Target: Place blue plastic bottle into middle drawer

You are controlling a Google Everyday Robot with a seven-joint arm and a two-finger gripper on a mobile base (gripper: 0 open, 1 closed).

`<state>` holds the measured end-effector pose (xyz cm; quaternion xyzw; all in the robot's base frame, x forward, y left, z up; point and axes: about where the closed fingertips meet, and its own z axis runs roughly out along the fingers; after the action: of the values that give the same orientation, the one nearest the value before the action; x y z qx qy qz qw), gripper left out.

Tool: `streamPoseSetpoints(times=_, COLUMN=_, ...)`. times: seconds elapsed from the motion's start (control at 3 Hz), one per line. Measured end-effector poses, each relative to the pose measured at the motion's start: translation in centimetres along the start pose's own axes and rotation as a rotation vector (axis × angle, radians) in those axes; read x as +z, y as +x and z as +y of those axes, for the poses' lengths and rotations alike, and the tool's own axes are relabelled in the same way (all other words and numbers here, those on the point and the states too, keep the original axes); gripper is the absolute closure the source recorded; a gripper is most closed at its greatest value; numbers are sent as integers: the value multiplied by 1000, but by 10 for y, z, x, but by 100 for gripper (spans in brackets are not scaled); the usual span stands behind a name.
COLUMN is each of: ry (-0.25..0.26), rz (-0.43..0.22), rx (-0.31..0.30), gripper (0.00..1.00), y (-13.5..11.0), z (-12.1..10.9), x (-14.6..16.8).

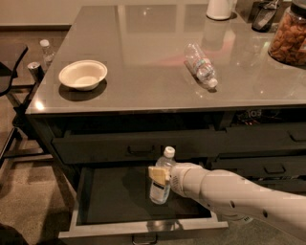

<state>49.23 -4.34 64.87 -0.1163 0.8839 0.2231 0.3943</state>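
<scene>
The blue plastic bottle stands upright inside the open middle drawer, white cap up, right of the drawer's middle. My gripper reaches in from the right on a white arm and is shut on the bottle's upper body. The bottle's base is at the dark drawer floor; I cannot tell if it touches. The drawer's small bar handle shows at the bottom edge.
On the grey countertop lie a small ribbed clear bottle on its side and a white bowl. A white jug and a snack jar stand at the back right. A closed drawer sits above the open one.
</scene>
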Motion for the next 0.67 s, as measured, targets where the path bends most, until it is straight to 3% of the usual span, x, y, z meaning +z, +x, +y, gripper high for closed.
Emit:
streamPoseSetpoints(times=0.33, ry=36, rz=-13, rx=27, gripper=100, y=6, z=-1, x=8)
streamPoseSetpoints(times=0.67, ry=62, rz=-38, rx=106, gripper=100, y=30, z=5, x=36)
